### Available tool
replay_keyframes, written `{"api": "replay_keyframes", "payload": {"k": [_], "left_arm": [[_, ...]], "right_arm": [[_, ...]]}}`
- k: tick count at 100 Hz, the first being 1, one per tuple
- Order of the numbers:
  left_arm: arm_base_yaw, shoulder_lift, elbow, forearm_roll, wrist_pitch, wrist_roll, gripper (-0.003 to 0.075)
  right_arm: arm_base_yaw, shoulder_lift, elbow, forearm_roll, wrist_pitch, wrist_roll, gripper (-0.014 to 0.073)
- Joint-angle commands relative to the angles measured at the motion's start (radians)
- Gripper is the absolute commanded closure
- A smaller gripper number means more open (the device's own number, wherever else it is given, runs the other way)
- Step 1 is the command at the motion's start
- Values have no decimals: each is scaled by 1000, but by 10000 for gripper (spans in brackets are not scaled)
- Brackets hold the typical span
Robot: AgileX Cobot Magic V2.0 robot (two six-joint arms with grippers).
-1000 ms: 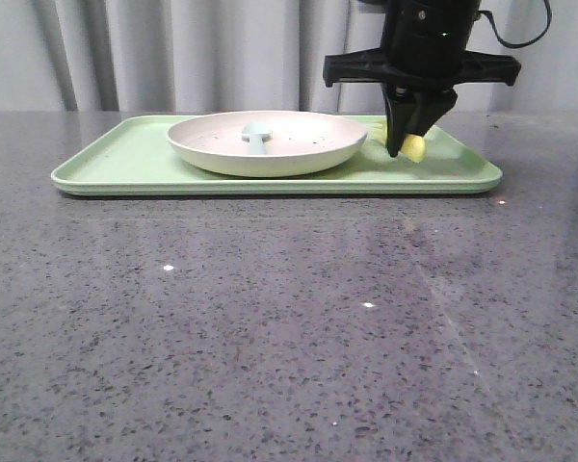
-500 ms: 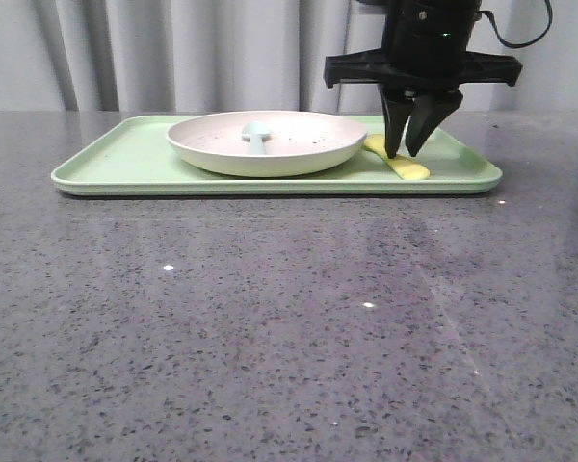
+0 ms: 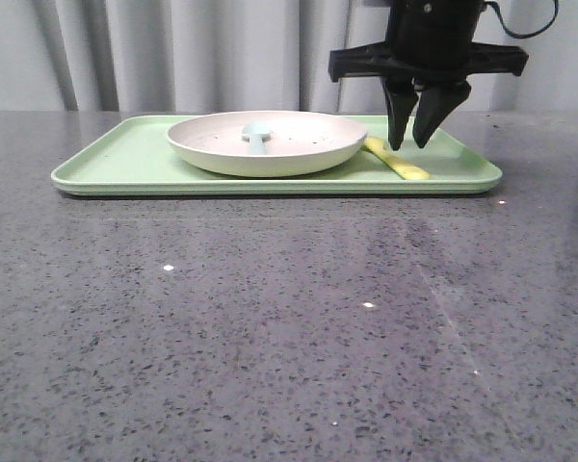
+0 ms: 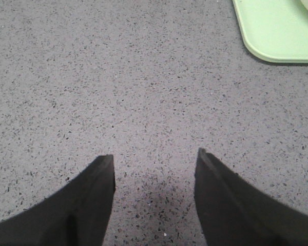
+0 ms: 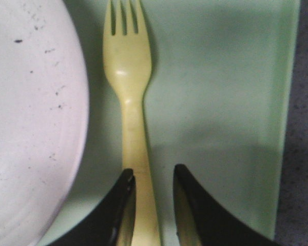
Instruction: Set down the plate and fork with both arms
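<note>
In the right wrist view the fork (image 5: 130,102) has its handle end cut off at the frame edge between the right end effector's (image 5: 153,177) fingers, and the plate (image 5: 31,118) beside it shows only partly.

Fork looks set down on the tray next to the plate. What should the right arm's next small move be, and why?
Probably lift the right gripper straight up and clear. Its jaws are open, and the fork lies flat on the tray beside the plate, so the placement appears finished. In the right wrist view the handle runs between the fingertips, so a sideways exit could nudge it.
</note>
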Motion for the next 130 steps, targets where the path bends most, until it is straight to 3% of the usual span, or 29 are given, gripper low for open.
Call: {"api": "replay_keyframes", "payload": {"k": [1, 34, 88, 130], "left_arm": [[1, 2, -28, -13, -65, -7, 365], [1, 2, -28, -13, -65, -7, 365], [1, 2, -28, -13, -65, -7, 365], [1, 2, -28, -13, -65, -7, 365]], "right_arm": [[-7, -100, -24, -50, -35, -11, 384], [-7, -294, 56, -231, -42, -11, 384], [-7, -862, 698, -326, -195, 79, 384], [-7, -1243, 985, -396, -211, 101, 384]]}}
